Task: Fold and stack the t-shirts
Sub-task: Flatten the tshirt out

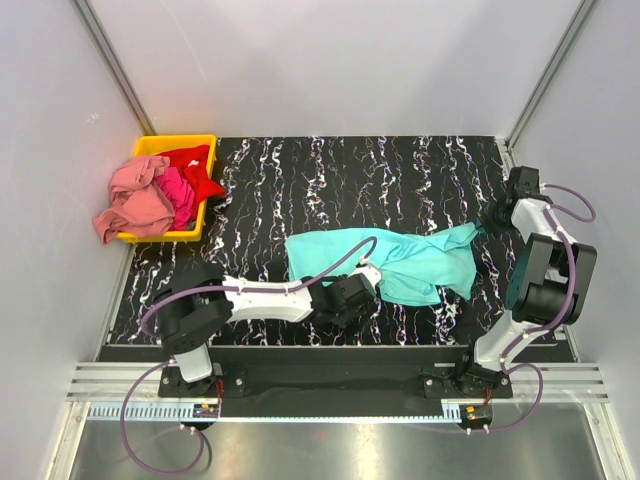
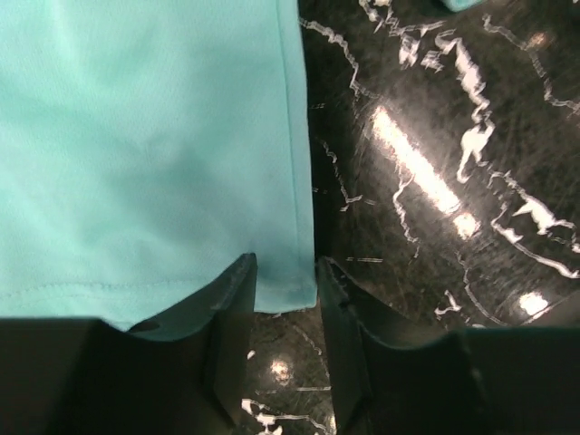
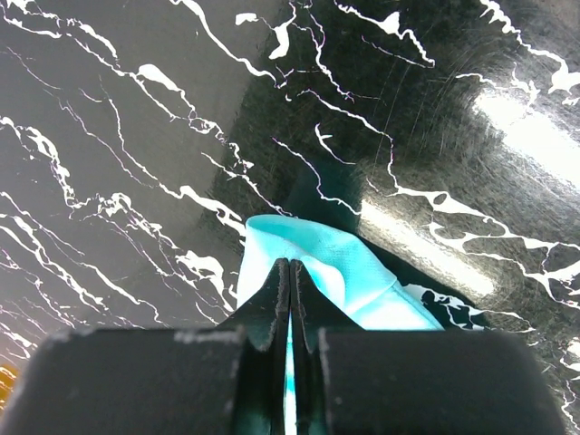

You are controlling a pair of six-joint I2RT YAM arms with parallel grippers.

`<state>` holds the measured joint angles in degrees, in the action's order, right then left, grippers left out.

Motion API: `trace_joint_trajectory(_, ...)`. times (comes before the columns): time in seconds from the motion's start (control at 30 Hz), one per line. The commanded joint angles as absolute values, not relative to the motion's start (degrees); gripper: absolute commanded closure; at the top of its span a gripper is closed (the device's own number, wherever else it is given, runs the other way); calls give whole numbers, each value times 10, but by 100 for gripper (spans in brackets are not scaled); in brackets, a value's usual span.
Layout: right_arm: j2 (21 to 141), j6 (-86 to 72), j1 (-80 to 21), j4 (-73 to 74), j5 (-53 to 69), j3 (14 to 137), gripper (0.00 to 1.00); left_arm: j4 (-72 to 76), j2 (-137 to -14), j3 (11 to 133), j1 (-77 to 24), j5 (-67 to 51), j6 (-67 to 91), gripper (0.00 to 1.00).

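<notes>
A turquoise t-shirt (image 1: 400, 262) lies crumpled and partly spread on the black marbled table (image 1: 300, 180). My left gripper (image 1: 368, 277) is at its near edge. In the left wrist view, the left gripper (image 2: 285, 272) stands open, its fingers either side of a hem corner of the turquoise t-shirt (image 2: 145, 154), with a gap still showing. My right gripper (image 1: 490, 222) holds the shirt's far right corner. In the right wrist view, the right gripper (image 3: 290, 265) is shut on a fold of turquoise t-shirt (image 3: 344, 267). Salmon pink (image 1: 135, 200), magenta (image 1: 180, 190) and red (image 1: 195, 160) t-shirts sit heaped at the back left.
A yellow plastic bin (image 1: 175, 142) at the back left corner holds the other shirts, with the pink one spilling over its left side. White walls close in the table on three sides. The arm bases stand on a rail along the near edge.
</notes>
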<state>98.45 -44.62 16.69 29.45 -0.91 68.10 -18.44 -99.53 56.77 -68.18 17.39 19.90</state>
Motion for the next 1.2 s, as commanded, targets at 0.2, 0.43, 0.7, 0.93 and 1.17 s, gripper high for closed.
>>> trace_joint_trajectory(0.2,936,-435,170,343,-3,734,100,-309,-957,649,-689,327,217,100)
trace_joint_trajectory(0.43,840,-430,170,471,33,1008,100,-452,-795,901,-597,500,124,100)
trace_joint_trajectory(0.7,722,-423,170,585,35,1241,100,-498,-773,1208,-622,650,-18,100)
trace_joint_trajectory(0.93,579,-413,170,564,84,1119,100,-426,-615,1080,-684,556,-2,100)
trace_joint_trajectory(1.17,558,-388,165,442,279,805,73,-640,-508,819,-683,517,336,100)
